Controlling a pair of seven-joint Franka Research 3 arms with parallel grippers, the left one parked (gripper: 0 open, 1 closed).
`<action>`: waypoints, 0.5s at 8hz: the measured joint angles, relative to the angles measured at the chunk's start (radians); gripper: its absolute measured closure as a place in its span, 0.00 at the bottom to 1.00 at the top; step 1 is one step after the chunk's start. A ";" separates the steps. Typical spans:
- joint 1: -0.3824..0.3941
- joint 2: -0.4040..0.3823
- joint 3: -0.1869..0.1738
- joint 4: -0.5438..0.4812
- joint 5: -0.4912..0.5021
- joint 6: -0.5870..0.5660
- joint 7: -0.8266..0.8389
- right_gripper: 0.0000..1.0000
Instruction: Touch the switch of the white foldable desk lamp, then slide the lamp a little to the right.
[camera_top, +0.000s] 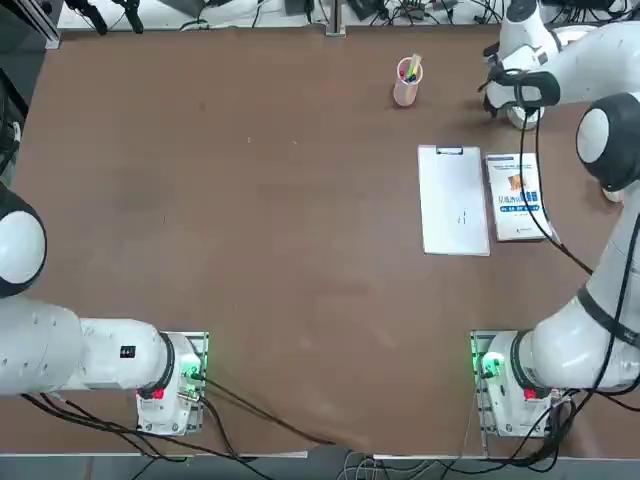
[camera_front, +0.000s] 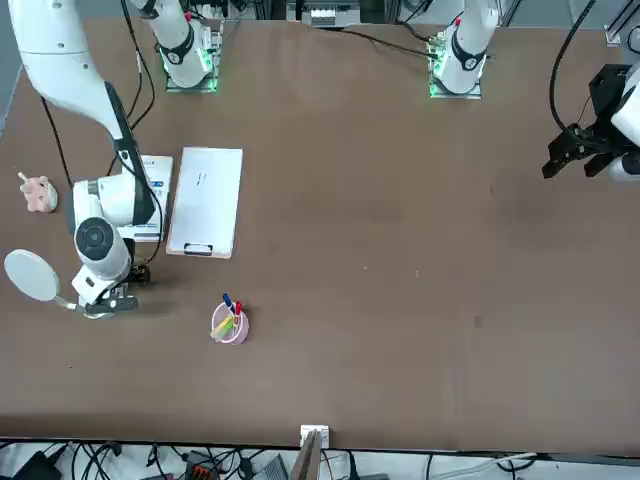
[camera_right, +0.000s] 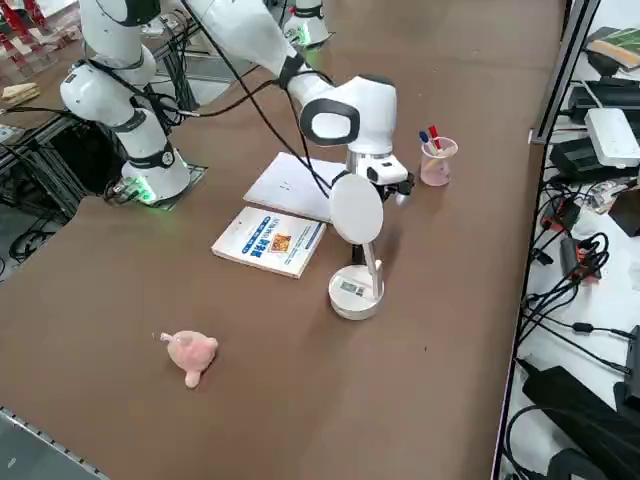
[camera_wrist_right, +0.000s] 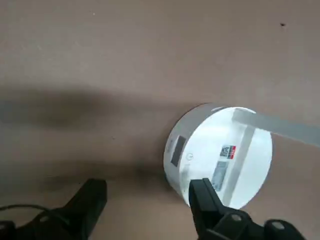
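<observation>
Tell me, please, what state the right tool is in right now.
Right tool: open, holding nothing, one finger over the base of the white foldable desk lamp.

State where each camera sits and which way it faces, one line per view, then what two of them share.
Top view: overhead, facing down on the table; both arms show.
Front view: across the table, facing the robot; both arms show, the working one over the lamp.
Right side view: raised at the robot's right, looking diagonally down; the right gripper is behind the lamp.
Right wrist view: on the right arm, facing its open fingers and the lamp's base.
Top and front share the pen cup.
</observation>
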 joint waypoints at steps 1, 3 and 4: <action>-0.005 0.004 0.000 0.000 -0.014 0.019 0.000 0.00; -0.020 0.013 -0.001 -0.001 -0.026 0.045 0.000 0.00; -0.024 0.018 -0.001 -0.001 -0.028 0.050 0.000 0.00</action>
